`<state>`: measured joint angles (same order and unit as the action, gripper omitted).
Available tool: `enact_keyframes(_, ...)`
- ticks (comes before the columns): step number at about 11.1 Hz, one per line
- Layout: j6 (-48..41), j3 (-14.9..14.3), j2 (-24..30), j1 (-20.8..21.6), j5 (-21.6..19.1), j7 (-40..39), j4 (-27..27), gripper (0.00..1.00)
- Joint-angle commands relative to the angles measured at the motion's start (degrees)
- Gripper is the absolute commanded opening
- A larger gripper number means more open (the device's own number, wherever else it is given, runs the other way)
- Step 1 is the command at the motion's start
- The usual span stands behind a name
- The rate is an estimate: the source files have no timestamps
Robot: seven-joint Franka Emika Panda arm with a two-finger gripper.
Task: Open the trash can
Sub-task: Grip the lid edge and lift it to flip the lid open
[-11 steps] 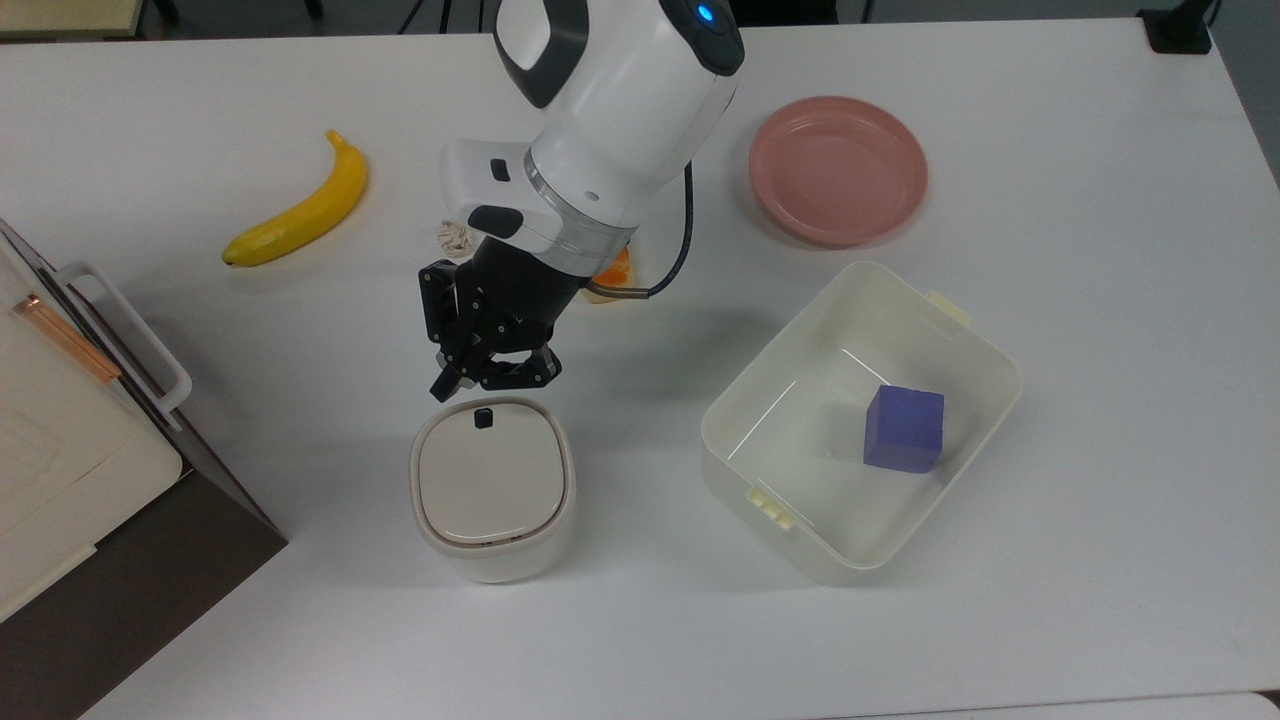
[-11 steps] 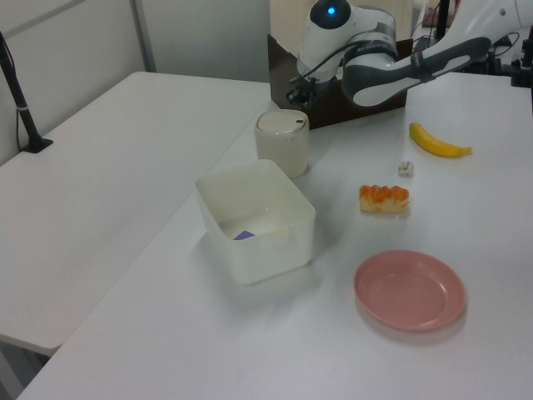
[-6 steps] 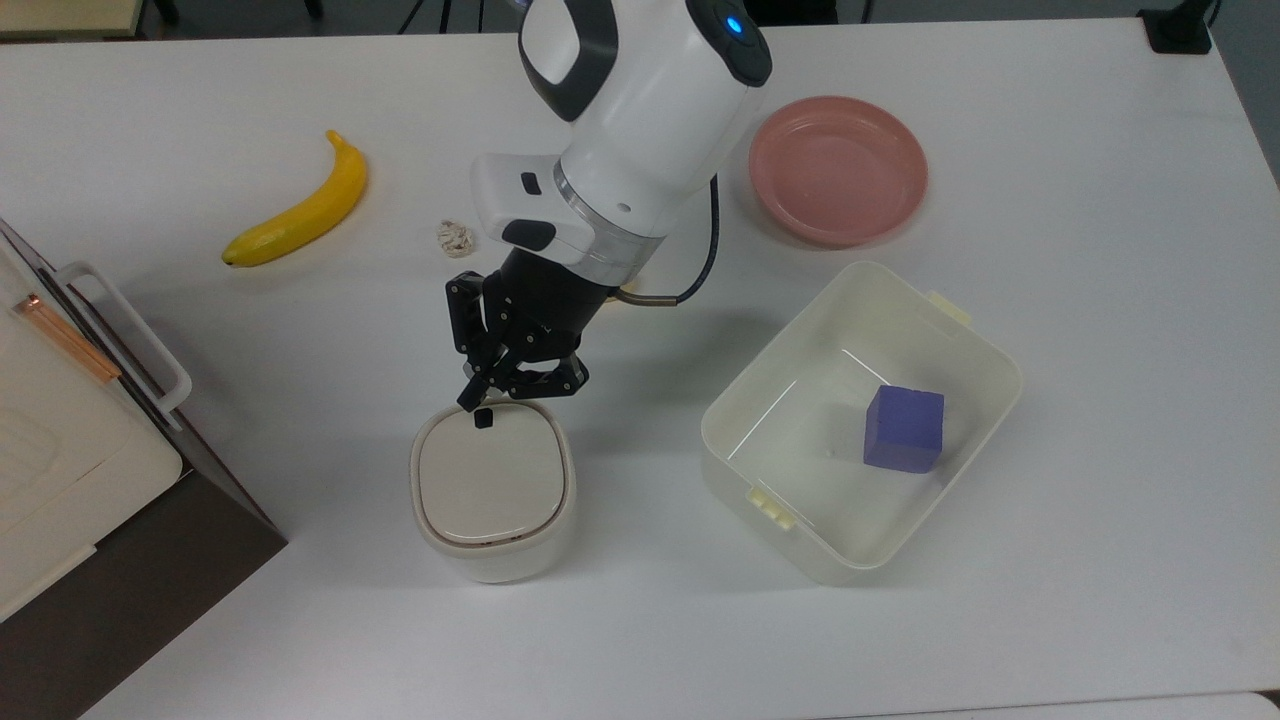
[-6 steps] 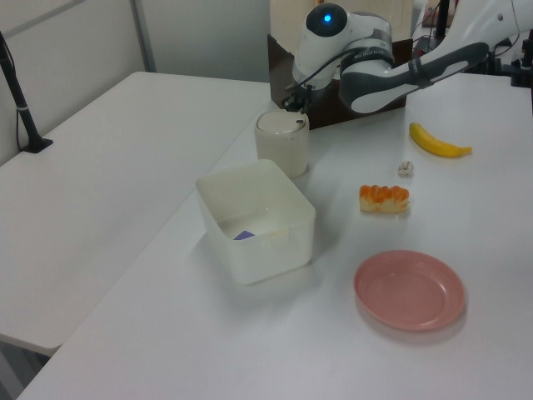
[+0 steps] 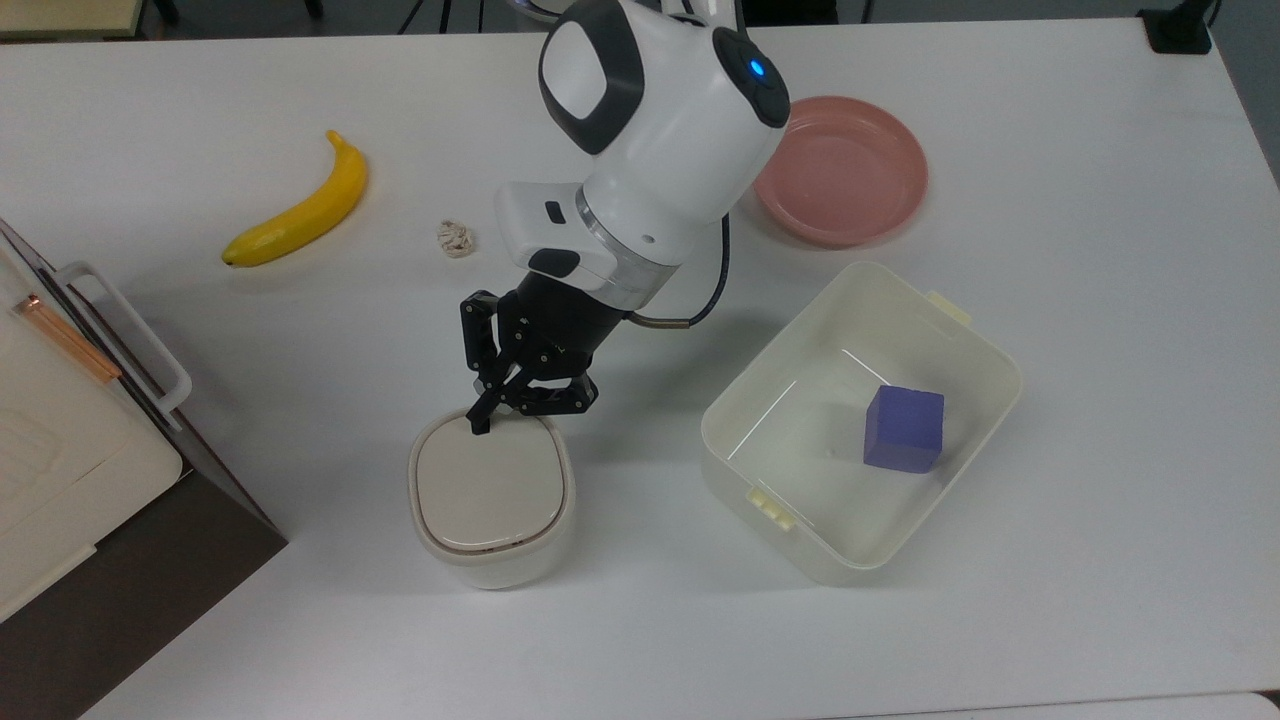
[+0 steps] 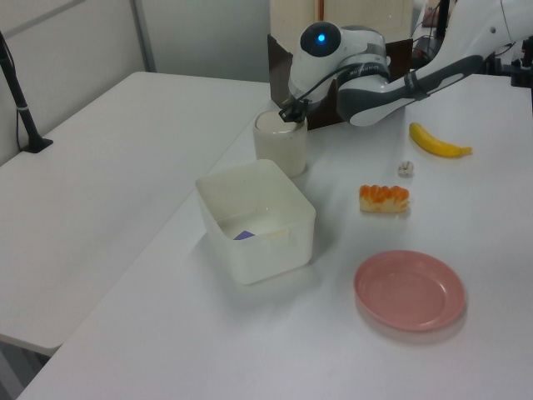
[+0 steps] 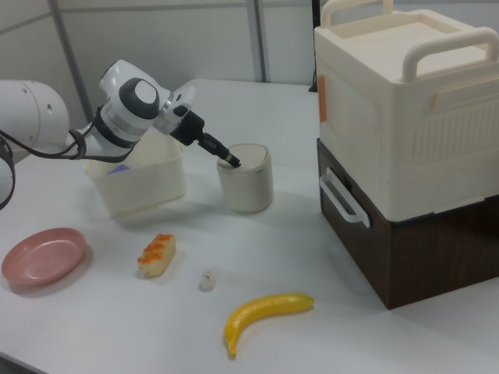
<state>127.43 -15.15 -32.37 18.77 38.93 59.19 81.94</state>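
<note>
The trash can point(image 5: 492, 505) stands on the white tabletop point(image 5: 250, 330) with its flat lid point(image 5: 490, 492) down. The fingers point(image 5: 480, 424) are drawn together, gripping nothing, their tip resting on the lid's edge nearest the arm; the can lies directly beneath them. On the top view's right of the fingers sits an open tub point(image 5: 800, 505) holding a purple block point(image 5: 904, 429).

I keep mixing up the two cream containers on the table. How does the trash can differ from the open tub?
The trash can is the smaller one, a rounded square; the tub is larger and rectangular. The trash can has a flat lid, closed; the tub has none and holds a purple block. The hand rests its tip on the trash can's lid; nothing touches the tub. Both are cream plastic, upright.
</note>
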Motion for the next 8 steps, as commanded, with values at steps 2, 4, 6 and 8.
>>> enact_keyframes(2, 0.4, 0.5, -1.3, 0.0, 2.5, 2.7, -0.2, 0.0)
enact_keyframes(4, 0.3, 1.5, -1.2, 0.0, 4.5, 2.9, 1.0, 0.0)
enact_keyframes(6, 0.3, 1.5, -0.9, -0.1, 3.7, 3.3, 0.9, 0.0)
enact_keyframes(8, 0.6, 0.8, 1.9, -1.4, -2.8, 4.7, -1.4, 0.0)
